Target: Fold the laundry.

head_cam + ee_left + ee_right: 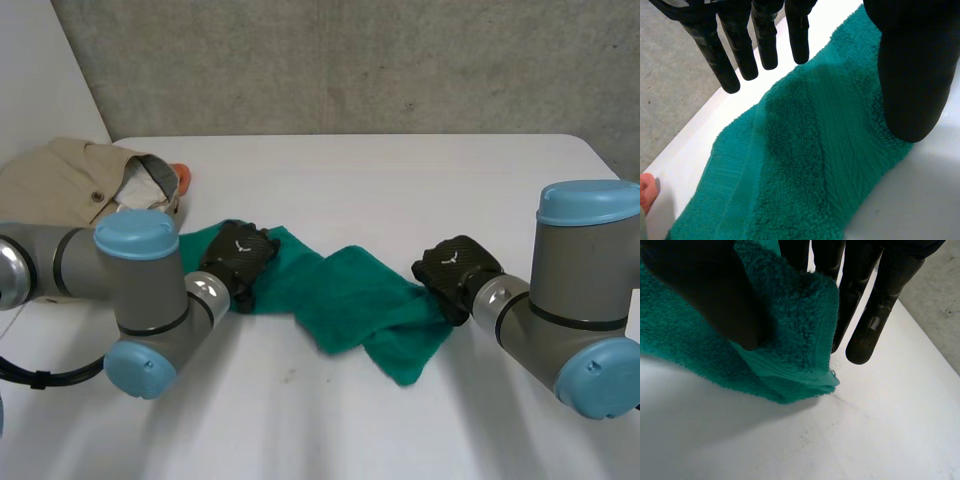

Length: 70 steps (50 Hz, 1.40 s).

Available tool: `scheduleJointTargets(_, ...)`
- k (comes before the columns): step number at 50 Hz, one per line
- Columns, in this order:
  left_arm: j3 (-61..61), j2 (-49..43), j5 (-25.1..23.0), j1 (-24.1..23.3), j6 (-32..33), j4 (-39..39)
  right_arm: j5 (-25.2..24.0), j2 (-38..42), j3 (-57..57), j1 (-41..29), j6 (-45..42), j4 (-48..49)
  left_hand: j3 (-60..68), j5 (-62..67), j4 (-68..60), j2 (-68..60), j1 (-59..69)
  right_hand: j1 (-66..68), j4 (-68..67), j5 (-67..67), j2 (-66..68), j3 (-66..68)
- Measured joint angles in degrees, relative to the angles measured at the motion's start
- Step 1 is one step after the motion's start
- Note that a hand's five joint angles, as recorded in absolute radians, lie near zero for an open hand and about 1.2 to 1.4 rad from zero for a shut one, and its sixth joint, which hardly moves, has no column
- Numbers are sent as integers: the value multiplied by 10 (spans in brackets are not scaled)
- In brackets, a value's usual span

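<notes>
A green towel (350,300) lies crumpled across the middle of the white table (400,170), running from my left hand to my right hand. My left hand (238,255) rests over the towel's left end. In the left wrist view its fingers (765,40) hang above the table beside the towel (805,165), and its thumb (912,75) hangs over the towel's edge; the hand is open. My right hand (455,265) is at the towel's right end. There the thumb (715,295) pinches a towel corner (790,340) against the fingers (875,305), lifted slightly off the table.
A beige cloth bag stands at the table's far left, with a small orange thing (184,178) beside it. The table's far edge meets a grey concrete wall (350,60). My two arms flank the towel at the near side.
</notes>
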<state>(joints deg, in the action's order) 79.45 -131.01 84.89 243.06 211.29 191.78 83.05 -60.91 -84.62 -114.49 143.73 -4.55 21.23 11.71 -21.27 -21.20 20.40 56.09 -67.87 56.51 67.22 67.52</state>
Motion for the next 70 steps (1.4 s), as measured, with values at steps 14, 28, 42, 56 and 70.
scheduleJointTargets(14,-30,-4,8,-26,-4,-35,3,-54,-2,20,-2,-1,462,438,-467,-467,456,0,0,0,0,0)
scheduleJointTargets(28,-30,235,68,-35,-41,-31,1,-126,115,31,-8,-45,468,438,-474,-473,456,0,-1,0,0,0)
scheduleJointTargets(42,-4,307,69,-24,-66,-17,-12,-120,217,52,-41,-103,471,438,-474,-474,456,0,-1,0,0,0)
scheduleJointTargets(56,-226,147,106,8,-62,180,22,24,364,47,-7,290,471,438,-476,-474,456,0,-4,0,0,0)
scheduleJointTargets(70,-26,259,131,-23,-62,186,-77,-39,259,54,24,191,471,438,-476,-474,456,4,-4,0,0,0)
